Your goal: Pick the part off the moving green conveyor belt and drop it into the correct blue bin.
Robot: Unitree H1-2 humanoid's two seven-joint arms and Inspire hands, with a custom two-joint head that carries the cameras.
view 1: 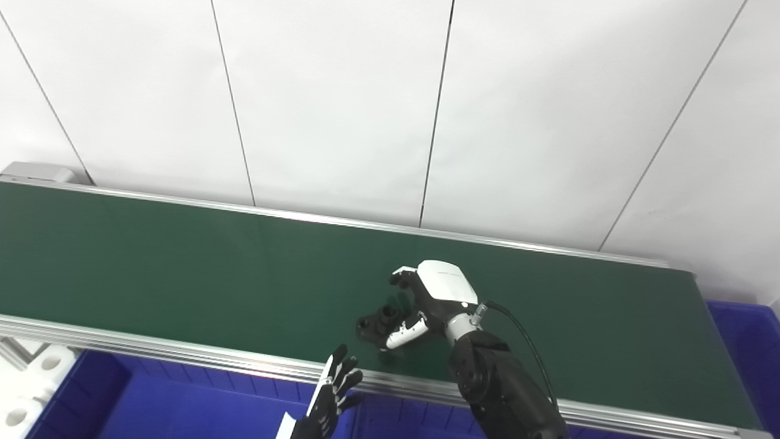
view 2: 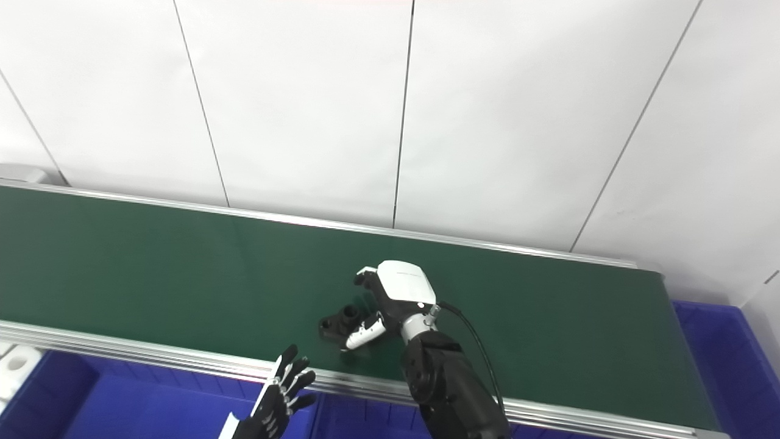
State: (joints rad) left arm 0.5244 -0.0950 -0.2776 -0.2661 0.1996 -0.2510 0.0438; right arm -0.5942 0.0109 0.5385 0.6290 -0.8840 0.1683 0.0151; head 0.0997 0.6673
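The right hand [view 1: 426,299] curls open around the black part [view 1: 379,321] on the green conveyor belt [view 1: 183,256], fingers not visibly clamped, probably to trap it, while the left hand [view 1: 332,390] waits spread open near the blue bin [view 1: 183,408].

A white panelled wall [view 1: 341,103] is filling the upper half, thin dark seams [view 1: 436,110] running down it at slight angles, even light falling across it.

Factory/lab: conveyor belt [view 1: 183,256], blue bins [view 1: 152,408].
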